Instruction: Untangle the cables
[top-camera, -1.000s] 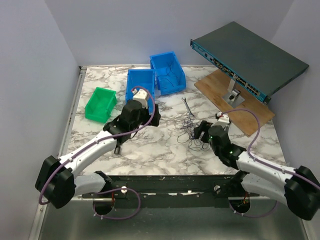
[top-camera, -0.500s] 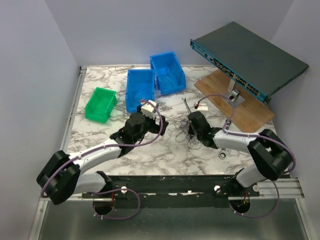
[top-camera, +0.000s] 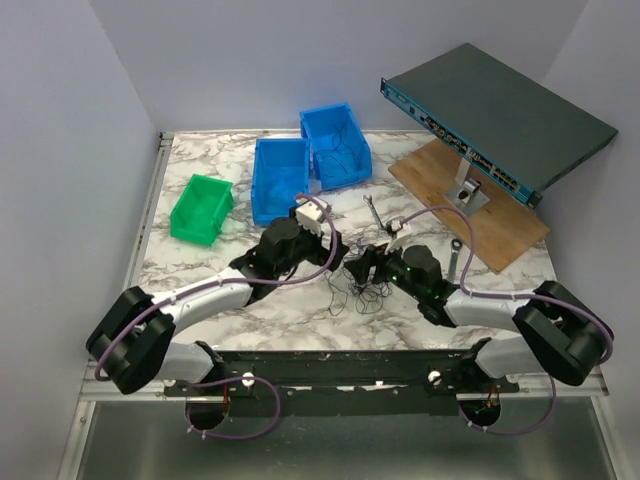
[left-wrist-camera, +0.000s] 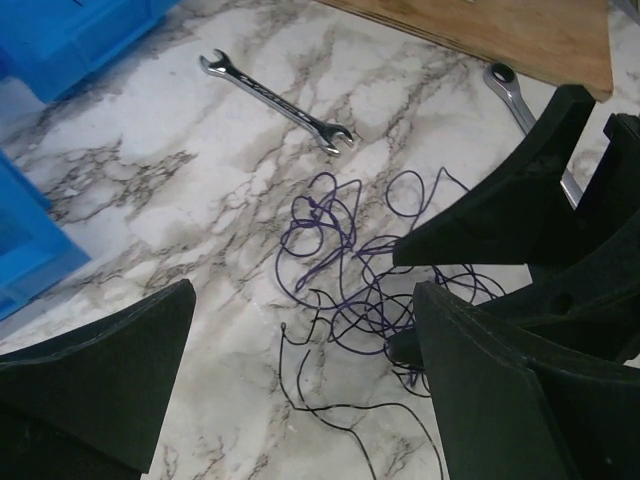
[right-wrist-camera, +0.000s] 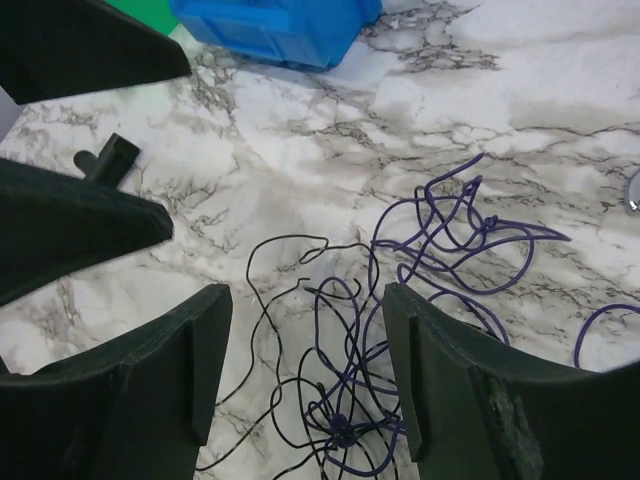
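The big marble table (top-camera: 178, 271) held everything. Near its middle, the two arms met nose to nose over the cables (right-wrist-camera: 400, 330). In the top view, the left gripper (left-wrist-camera: 300, 400) sat at about 10 o'clock from the bundle. Its jaws were wide open and held nothing. The right gripper (right-wrist-camera: 300, 390) sat at about 2 o'clock from it. Its jaws were open and empty too, with some loops lying on the table between them. The cables were thin blue-purple and black wires, mixed up in a loose knot. They lay flat on the table, at 6 o'clock from the silver wrench (left-wrist-camera: 275, 100).

I think the step was getting ready to grab. Next, each gripper would need to go down and pinch a different wire. Then they should pull apart gently, so the knot opens and does not get tighter.
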